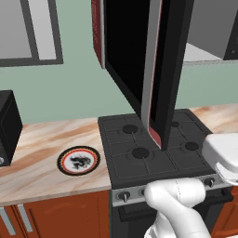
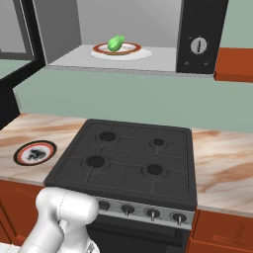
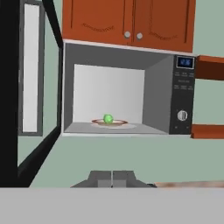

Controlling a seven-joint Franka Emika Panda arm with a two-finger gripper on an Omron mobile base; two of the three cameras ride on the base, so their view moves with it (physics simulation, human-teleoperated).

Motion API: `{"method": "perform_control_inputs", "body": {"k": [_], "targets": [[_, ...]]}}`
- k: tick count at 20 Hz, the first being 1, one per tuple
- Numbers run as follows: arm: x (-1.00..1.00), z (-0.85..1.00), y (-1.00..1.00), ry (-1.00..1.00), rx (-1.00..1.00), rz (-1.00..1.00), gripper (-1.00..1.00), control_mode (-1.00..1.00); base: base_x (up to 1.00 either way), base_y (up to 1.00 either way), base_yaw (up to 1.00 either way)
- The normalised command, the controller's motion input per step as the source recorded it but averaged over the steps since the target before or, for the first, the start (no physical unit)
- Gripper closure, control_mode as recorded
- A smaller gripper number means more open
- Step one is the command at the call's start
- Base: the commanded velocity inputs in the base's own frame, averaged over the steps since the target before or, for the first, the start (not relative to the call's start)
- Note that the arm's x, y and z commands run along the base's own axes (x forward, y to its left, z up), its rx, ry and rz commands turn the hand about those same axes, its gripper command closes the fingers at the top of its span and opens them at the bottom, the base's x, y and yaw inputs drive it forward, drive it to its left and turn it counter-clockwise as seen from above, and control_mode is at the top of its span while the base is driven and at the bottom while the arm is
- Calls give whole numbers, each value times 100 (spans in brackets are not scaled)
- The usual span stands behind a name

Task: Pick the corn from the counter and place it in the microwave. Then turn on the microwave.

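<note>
The microwave (image 3: 158,94) hangs above the stove with its door (image 3: 30,83) swung wide open to the left. Inside it, the bright-green corn (image 3: 108,118) lies on a red-rimmed plate (image 3: 119,123) on the white turntable. The right base view shows the corn (image 2: 115,42) on that plate from slightly above, beside the control panel and its dial (image 2: 198,45). My gripper (image 3: 112,177) is shut with nothing in it, well back from the opening and lower than the microwave's floor. The open door (image 1: 162,69) hangs over the stovetop in the left base view.
A black gas stovetop (image 2: 128,158) sits under the microwave, with the marble counter (image 2: 222,163) on both sides. A round black-and-red plate (image 1: 78,160) lies on the counter left of the stove. A small black box (image 1: 7,125) stands at the far left. Red-brown cabinets (image 3: 131,22) are above the microwave.
</note>
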Motion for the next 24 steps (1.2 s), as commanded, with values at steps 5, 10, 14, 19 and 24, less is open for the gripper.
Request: {"method": "perform_control_inputs", "body": {"k": [5, 10, 14, 19, 24], "targets": [[-11, 0, 29, -4, -2, -4, 100, -100, 0, 0, 0], [-9, 0, 30, -3, -2, -4, 100, -100, 0, 0, 0], [-4, 0, 28, -1, -1, -4, 100, -100, 0, 0, 0], [0, 0, 27, 0, 0, -5, 100, -100, 0, 0, 0], [0, 0, 28, 0, 0, -5, 100, -100, 0, 0, 0]]}}
